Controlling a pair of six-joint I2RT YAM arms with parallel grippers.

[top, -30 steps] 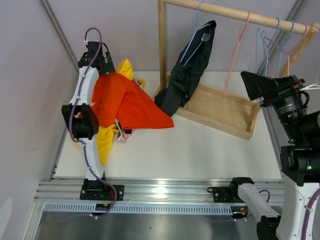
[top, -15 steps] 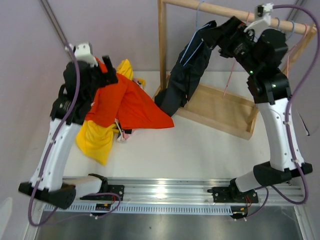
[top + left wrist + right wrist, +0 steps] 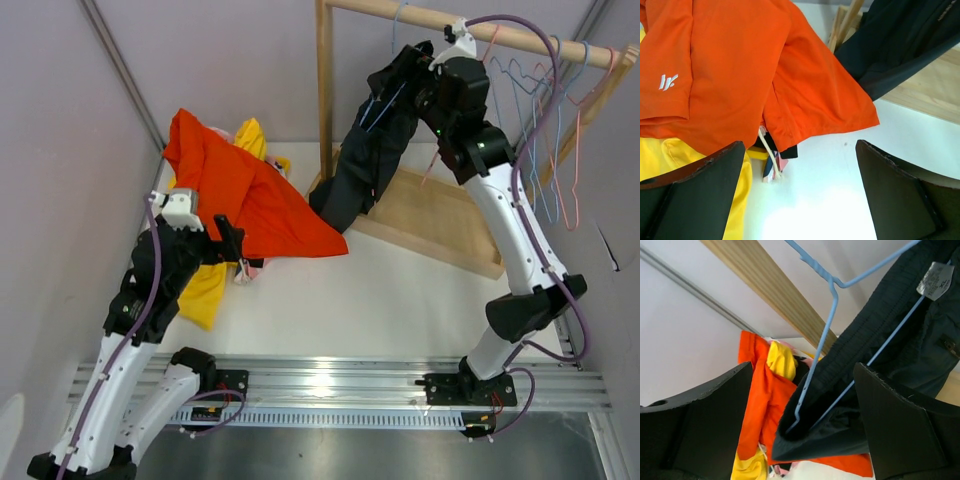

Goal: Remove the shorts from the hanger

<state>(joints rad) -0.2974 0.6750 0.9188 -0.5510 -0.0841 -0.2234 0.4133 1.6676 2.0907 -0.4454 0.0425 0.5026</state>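
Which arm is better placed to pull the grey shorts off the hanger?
Right. The right gripper is open at the grey shorts on the blue hanger; the left gripper hangs open over the orange shorts.

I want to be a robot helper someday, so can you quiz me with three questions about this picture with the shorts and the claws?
1. True or false: the dark grey shorts hang on a blue hanger.
2. Which pair lies on top of the pile on the table? A) yellow B) orange-red shorts C) pink
3. Short answer: what wooden thing is the right claw up beside?

Key: 1 true; 2 B; 3 the rail.
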